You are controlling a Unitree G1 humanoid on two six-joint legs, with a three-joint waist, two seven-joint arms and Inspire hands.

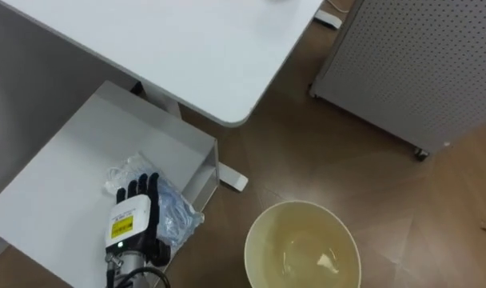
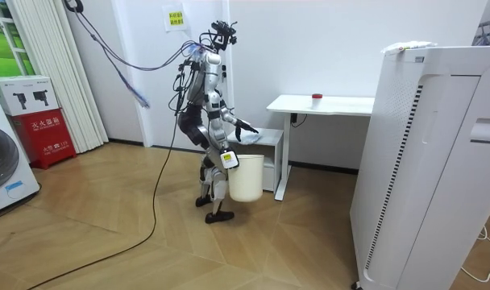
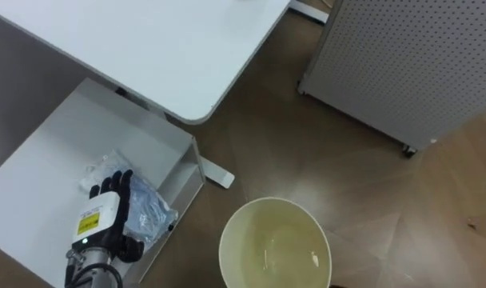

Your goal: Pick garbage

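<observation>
Left hand point(image 1: 133, 220): in the eye views we see it from the back, held open above the low shelf point(image 1: 67, 160). Its fingers point(image 1: 143, 186) stretch out over the crumpled plastic.
Plastic bag point(image 1: 177, 214): this clear, wrinkled bag is the garbage. It is bunched under the fingers and spills out just to their right, near the shelf's edge.
Bin point(image 1: 267, 224): it is cream-coloured and round, and it sits well to the right of the fingers, lower than the shelf. The eye views let us look straight down into it.
Desk point(image 1: 187, 48): its white top lies beyond the fingertips, above the shelf.
Perforated panel point(image 1: 419, 64): it stands far to the right of the fingers.
Right hand point(image 2: 230, 159): the room view shows it closed on the bin's rim.
Room view: the robot stands bent toward the shelf beside the desk. A small red object point(image 2: 316, 97) sits on the desktop.
</observation>
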